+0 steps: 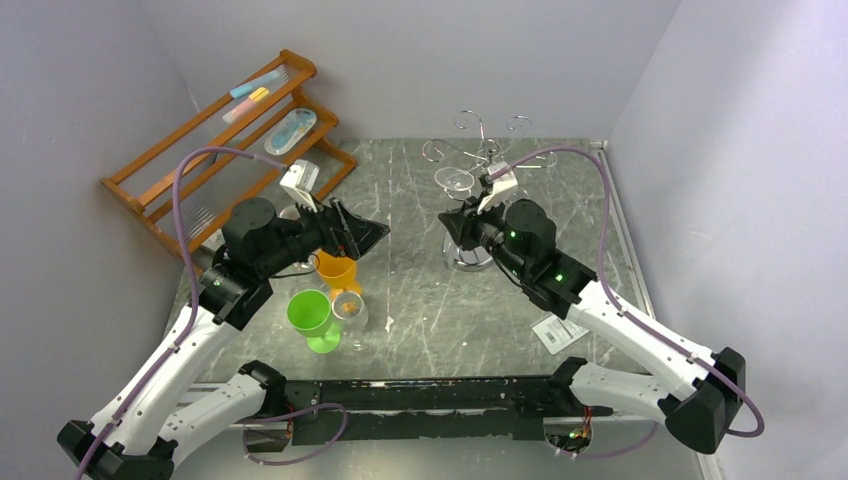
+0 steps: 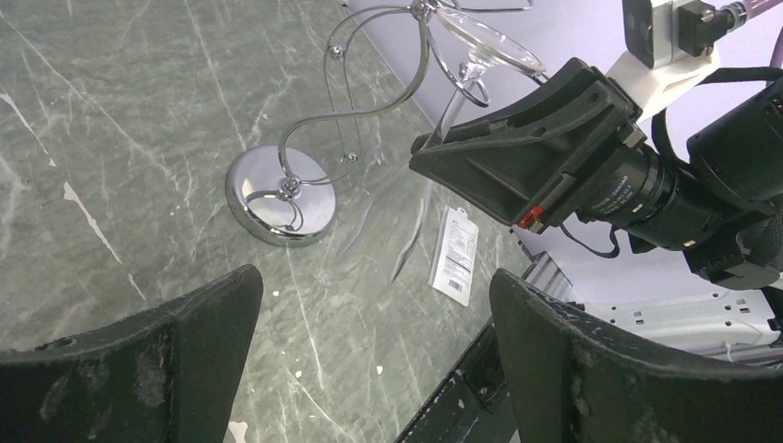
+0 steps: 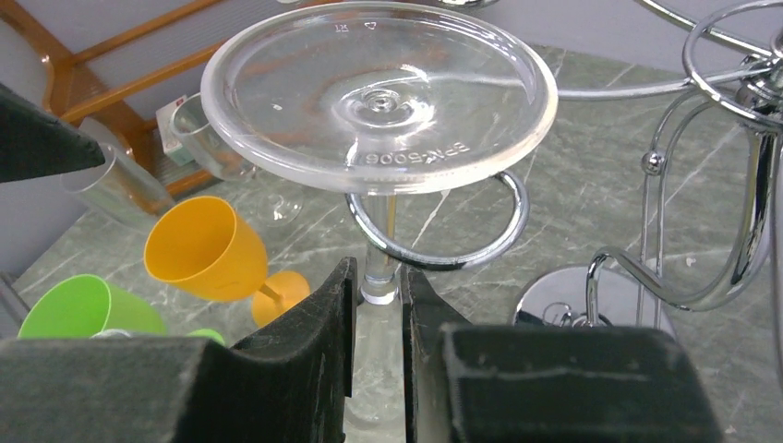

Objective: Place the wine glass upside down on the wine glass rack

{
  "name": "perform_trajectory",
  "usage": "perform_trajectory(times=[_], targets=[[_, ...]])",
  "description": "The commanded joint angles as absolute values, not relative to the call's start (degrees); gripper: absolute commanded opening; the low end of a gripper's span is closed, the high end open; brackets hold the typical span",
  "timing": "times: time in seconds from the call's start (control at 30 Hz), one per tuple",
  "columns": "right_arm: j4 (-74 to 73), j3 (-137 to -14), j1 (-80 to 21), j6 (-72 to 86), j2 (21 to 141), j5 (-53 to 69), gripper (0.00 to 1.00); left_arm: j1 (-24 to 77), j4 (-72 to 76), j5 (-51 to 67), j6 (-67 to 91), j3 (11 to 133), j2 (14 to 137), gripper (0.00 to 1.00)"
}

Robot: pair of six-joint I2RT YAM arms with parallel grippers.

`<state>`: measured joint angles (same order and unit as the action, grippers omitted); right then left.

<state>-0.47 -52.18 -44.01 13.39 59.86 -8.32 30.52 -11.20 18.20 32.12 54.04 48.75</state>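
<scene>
A clear wine glass (image 3: pixel 379 92) is held upside down, its round foot on top. My right gripper (image 3: pixel 379 277) is shut on its stem. The stem stands inside a ring arm (image 3: pixel 443 262) of the silver wire wine glass rack (image 3: pixel 759 101), with the foot just above the ring. In the top view the glass foot (image 1: pixel 455 180) is at the rack's (image 1: pixel 482 140) left side, with the right gripper (image 1: pixel 466 216) below it. The left wrist view shows the rack's chrome base (image 2: pixel 282 194) and the glass foot (image 2: pixel 485 41). My left gripper (image 2: pixel 374 286) is open and empty, hovering at table left-centre (image 1: pixel 352 230).
An orange plastic goblet (image 1: pixel 338 270), a green goblet (image 1: pixel 310 312) and another clear glass (image 1: pixel 351 311) stand under and near the left gripper. An orange-brown wooden shelf (image 1: pixel 230 140) leans at back left. A paper label (image 1: pixel 558 333) lies at right. Walls enclose the table.
</scene>
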Motion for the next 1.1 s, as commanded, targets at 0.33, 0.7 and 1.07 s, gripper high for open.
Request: perform_trajectory(times=[0.33, 0.7, 1.07], targets=[[0.94, -46.94, -43.59, 12.40, 53.21, -14.20, 0.00, 30.60, -13.14, 16.92, 31.99, 54.27, 48.90, 0.97], [0.94, -44.38, -43.51, 14.28, 53.41, -17.89, 0.22, 30.66, -14.90, 15.77, 30.91, 55.28, 49.07, 0.97], [-8.92, -44.21, -43.51, 15.84, 43.33, -12.82, 0.62, 30.64, -18.52, 14.73, 27.85, 56.56, 49.20, 0.97]])
